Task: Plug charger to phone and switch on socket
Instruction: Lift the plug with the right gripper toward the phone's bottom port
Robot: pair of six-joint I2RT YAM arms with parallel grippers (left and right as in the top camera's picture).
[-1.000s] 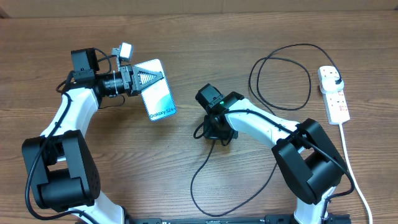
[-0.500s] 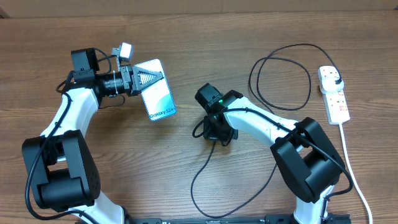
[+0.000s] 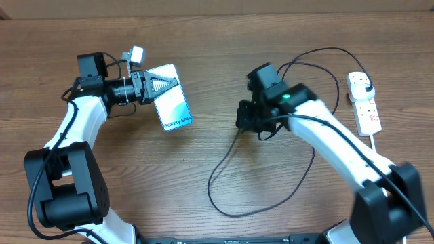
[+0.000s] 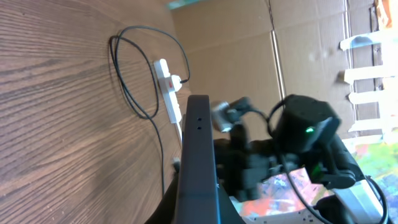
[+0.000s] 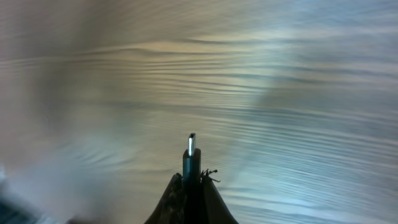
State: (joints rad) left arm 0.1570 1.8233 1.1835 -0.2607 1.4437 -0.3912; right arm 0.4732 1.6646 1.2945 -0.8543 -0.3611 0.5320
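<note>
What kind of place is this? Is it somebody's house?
Probably a robot lab or workshop. A left arm and right arm stand at a wooden table, cardboard panels stand behind it, and a power strip lies on it.

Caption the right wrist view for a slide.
Right tool grips the charger, its metal connector tip standing clear above the fingers, over a blurred wooden table.

You have a brown wooden table [image 3: 135, 176] with clear grain. On its right side lies the white socket [image 3: 364, 102], and the charger [image 3: 209, 191] is plugged in at its far end. The charger's thin cable lies in loops on the wood. A thick white cord [image 3: 377, 163] runs toward the near edge.
</note>
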